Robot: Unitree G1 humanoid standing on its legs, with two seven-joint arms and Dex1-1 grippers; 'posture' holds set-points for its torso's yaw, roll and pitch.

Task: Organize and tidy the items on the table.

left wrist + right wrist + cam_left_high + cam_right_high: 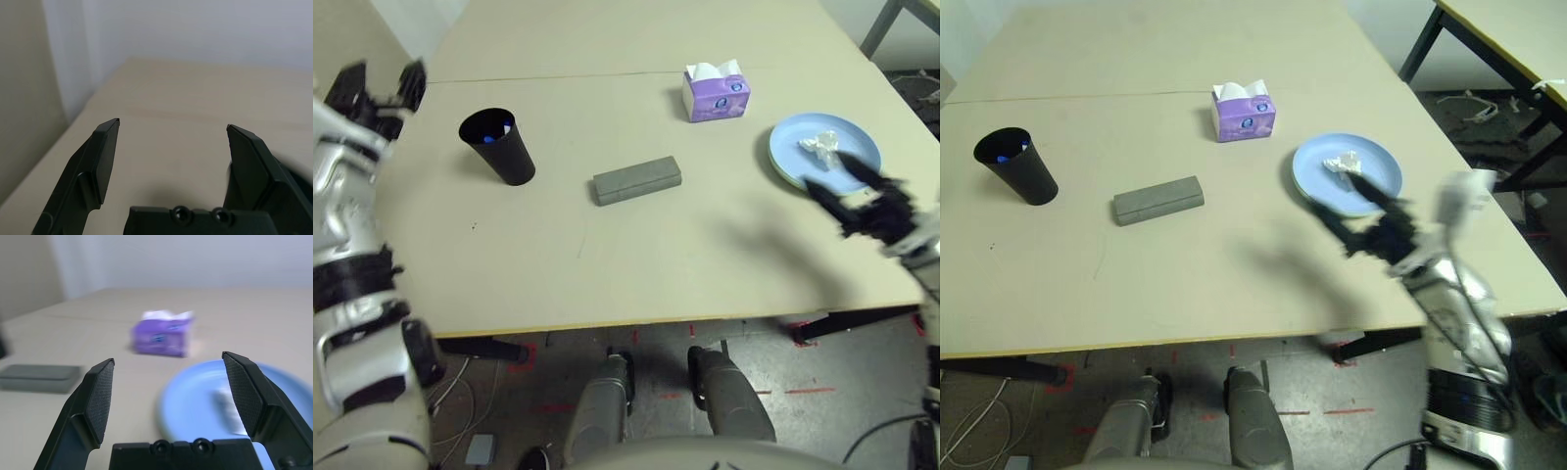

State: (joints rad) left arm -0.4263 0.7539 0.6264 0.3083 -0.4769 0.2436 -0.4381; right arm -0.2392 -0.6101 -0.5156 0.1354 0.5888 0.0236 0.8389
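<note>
A grey glasses case (636, 180) lies shut at the middle of the beige table (607, 274). To its left stands a black cup (499, 149) with a blue marker cap (489, 135) showing inside. At the right, a light-blue plate (847, 137) holds a crumpled white tissue (820, 147); a pale green rim shows under its near edge. My right gripper (824, 172) hovers open over the plate's near side, empty, its fingers (100, 391) wide apart. My left gripper (382, 80) is raised at the far left beyond the cup, open and empty.
A purple tissue box (716, 93) stands at the back, between the case and the plate. A seam runs across the table behind it. Bare tabletop lies in front of the case, up to the near edge.
</note>
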